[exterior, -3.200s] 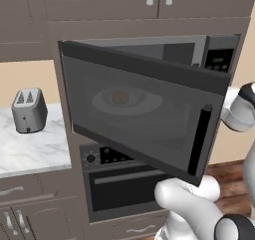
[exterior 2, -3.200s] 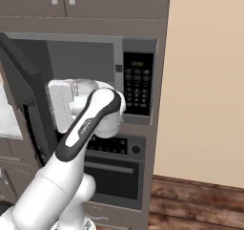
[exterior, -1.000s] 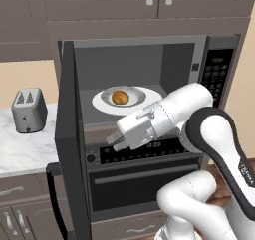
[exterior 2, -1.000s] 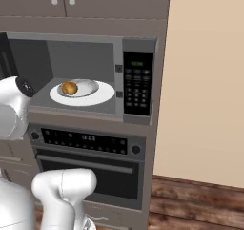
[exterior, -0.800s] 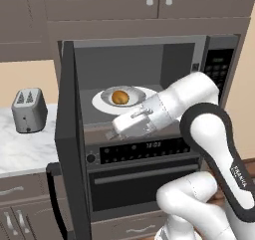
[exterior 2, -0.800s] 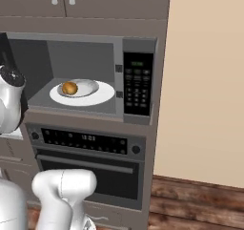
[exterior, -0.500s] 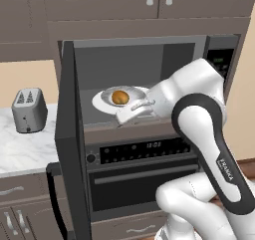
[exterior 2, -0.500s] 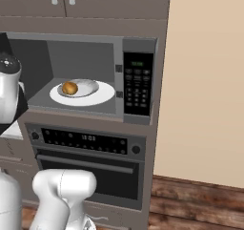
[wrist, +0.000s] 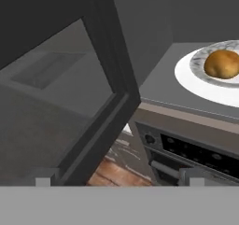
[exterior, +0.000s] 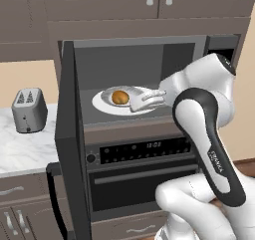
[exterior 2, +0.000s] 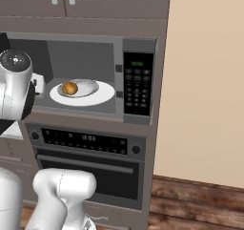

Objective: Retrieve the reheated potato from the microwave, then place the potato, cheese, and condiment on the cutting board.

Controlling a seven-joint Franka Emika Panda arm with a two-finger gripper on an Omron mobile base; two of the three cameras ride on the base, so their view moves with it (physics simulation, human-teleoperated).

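In the left base view, at the centre of the frame, the white two-finger hand is still outside, in front of the open cavity of the large grey steel built-in microwave. Its fingers are spread wide apart and are holding nothing. The small rounded golden-brown potato is sitting deeper inside, well away from the fingertips, on a patterned grey dish that is lying on the round white turntable plate. No fingertip is touching the potato yet.

In the right base view the potato is showing left of centre, with the black keypad panel to its right. In the hand view the potato is lying at the upper right edge of the frame, well off the hand's line, while the dark glass door is filling the left side.

The risks, as I judge them: the hand is still well short of the potato, so closing now would shut on empty air. A low approach could also catch the dish rim and drag it across the plate. The bulky white forearm is out in front of the microwave, well clear of its right frame, and the door is standing edge-on at the left, so a wide swing on the way out could strike the door.
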